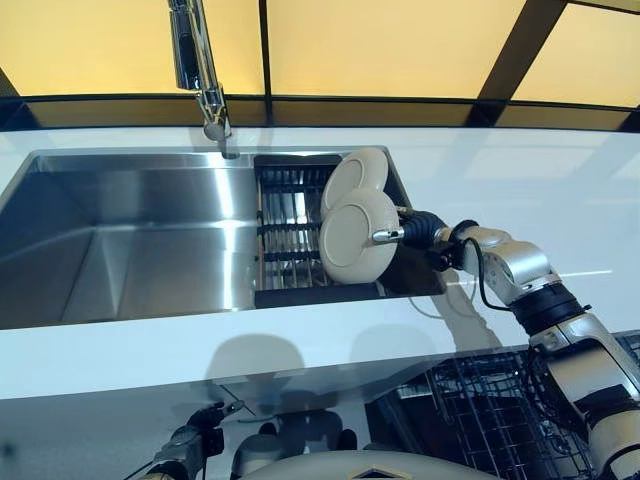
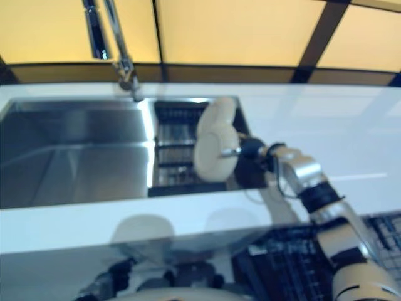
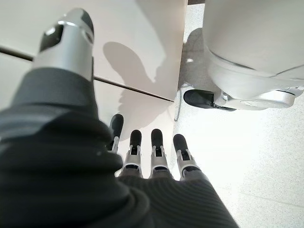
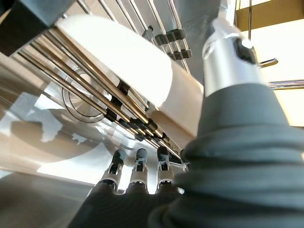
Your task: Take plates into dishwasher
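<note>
Two cream plates stand on edge in a black dish rack at the right end of the steel sink. My right hand reaches in from the right to the front plate; the rear plate leans just behind it. The thumb lies across the front plate's face, and the fingers stay straight on its other side by the rack wires. The plate sits between them, resting in the rack. My left hand hangs low below the counter, its fingers straight and holding nothing.
A tall faucet rises behind the sink. White countertop surrounds the basin. An open dishwasher's dark wire basket sits below the counter at the lower right.
</note>
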Motion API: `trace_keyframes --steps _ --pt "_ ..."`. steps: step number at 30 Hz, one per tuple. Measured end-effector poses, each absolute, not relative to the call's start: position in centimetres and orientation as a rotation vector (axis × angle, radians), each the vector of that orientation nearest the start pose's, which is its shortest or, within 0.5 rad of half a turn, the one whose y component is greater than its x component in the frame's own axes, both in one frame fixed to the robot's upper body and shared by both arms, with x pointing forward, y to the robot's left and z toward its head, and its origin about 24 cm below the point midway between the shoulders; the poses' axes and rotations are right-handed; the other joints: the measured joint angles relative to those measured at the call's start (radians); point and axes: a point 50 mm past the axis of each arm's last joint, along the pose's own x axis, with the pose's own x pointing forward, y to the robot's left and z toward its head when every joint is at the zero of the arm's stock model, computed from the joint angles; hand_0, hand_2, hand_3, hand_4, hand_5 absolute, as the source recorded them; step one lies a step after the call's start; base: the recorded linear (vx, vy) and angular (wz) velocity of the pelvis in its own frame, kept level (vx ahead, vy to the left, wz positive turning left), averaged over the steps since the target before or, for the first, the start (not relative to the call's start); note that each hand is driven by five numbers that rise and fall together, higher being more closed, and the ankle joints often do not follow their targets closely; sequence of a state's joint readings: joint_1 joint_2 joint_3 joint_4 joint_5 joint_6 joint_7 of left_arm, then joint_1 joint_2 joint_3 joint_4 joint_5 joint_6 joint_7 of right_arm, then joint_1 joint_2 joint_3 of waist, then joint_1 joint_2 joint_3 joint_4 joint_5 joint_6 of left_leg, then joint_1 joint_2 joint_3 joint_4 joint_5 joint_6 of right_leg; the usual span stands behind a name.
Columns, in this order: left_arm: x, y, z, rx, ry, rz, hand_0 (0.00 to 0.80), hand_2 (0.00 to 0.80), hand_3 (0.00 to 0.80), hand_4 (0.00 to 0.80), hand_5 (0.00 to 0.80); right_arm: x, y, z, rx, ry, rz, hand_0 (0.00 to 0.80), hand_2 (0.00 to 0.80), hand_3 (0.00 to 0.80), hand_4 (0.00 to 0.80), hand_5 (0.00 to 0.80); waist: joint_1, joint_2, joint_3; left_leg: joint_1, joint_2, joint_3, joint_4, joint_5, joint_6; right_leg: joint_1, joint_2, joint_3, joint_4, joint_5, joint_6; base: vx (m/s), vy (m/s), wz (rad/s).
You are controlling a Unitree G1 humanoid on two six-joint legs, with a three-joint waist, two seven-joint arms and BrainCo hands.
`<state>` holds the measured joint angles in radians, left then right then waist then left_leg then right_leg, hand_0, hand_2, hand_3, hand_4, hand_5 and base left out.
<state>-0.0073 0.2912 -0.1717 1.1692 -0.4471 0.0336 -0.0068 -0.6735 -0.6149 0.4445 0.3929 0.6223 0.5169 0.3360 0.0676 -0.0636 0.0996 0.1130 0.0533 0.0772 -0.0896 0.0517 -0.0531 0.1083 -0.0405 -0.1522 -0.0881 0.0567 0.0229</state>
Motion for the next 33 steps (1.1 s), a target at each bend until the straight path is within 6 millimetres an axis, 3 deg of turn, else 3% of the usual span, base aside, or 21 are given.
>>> trace_keyframes --steps 2,3,6,33 --pt "10.1 24.7 -15.4 -0.045 1.168 0.272 0.000 0.000 0.000 0.000 0.000 34.5 -16.8 9.1 -0.155 0.472 0.565 0.000 0.000 0.000 0.000 0.000 0.000 0.000 0.000 0.000 0.000 0.000 0.000 0.000 0.000 0.000 0.000 0.000 0.000 0.000 0.000 0.000 0.000 0.00" --pt "10.1 24.7 -15.4 -0.045 1.168 0.272 0.000 0.000 0.000 0.000 0.000 34.5 -16.7 9.0 -0.154 0.477 0.568 0.254 0.254 0.254 0.254 0.254 0.001 -0.001 0.000 0.000 0.000 0.000 0.000 0.000 0.000 0.000 0.000 0.000 0.000 0.000 0.000 0.000 0.000 0.00" --pt "10.1 24.7 -15.4 -0.044 1.168 0.274 0.000 0.000 0.000 0.000 0.000 34.4 -16.6 8.9 -0.154 0.482 0.571 0.781 0.781 0.781 0.781 0.781 0.001 -0.001 0.000 0.000 0.000 0.000 0.000 0.000 0.000 0.000 0.000 0.000 0.000 0.000 0.000 0.000 0.000 0.00" --pt "10.1 24.6 -15.5 -0.042 1.169 0.275 0.000 0.000 0.000 0.000 0.000 35.2 -15.9 10.8 -0.215 0.415 0.552 0.800 0.800 0.800 0.800 0.800 0.000 -0.005 -0.002 0.000 0.000 0.000 0.000 0.000 0.000 0.000 0.000 0.001 0.000 0.000 0.000 0.000 0.000 0.00"
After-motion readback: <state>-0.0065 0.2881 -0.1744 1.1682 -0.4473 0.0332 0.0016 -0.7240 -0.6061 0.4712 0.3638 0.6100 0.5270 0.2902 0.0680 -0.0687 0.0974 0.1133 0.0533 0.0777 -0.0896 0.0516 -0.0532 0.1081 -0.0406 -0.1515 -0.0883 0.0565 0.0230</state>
